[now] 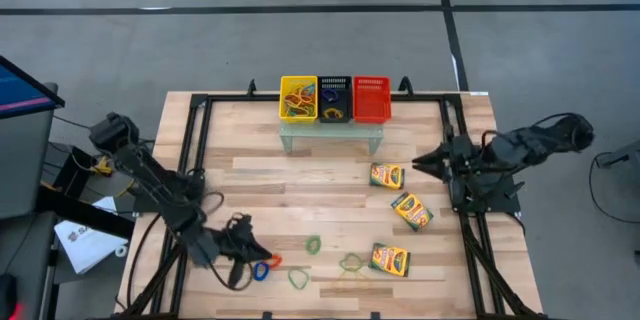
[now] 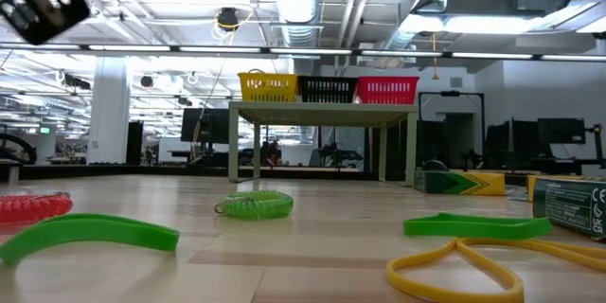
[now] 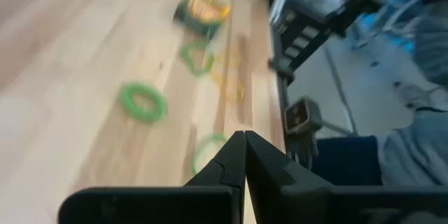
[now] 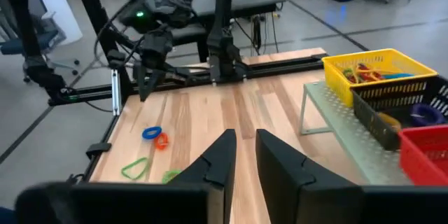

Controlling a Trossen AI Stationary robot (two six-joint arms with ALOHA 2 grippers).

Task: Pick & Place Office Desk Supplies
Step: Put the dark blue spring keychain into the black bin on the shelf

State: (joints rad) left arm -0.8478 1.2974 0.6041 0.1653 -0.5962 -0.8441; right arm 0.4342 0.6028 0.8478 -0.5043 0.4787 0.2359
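In the high view's right half, three flat yellow-and-green crayon boxes (image 1: 387,175) lie slanted. Left gripper (image 1: 262,256) clenched, empty; right gripper (image 1: 418,163) narrowly parted, empty.

Pale wooden plank tabletop (image 1: 300,175), framed by black metal rails (image 1: 195,140).
Small pale-green perforated metal riser shelf (image 1: 332,132), standing at the table's far middle.
On the shelf, three mesh baskets side by side, touching: yellow plastic mesh basket (image 1: 298,98), black mesh basket (image 1: 334,97), red mesh basket (image 1: 371,99).
Grey floor (image 1: 250,40) marked with dark lines around the table.
White papers (image 1: 85,240) on the floor beside the table's left edge.
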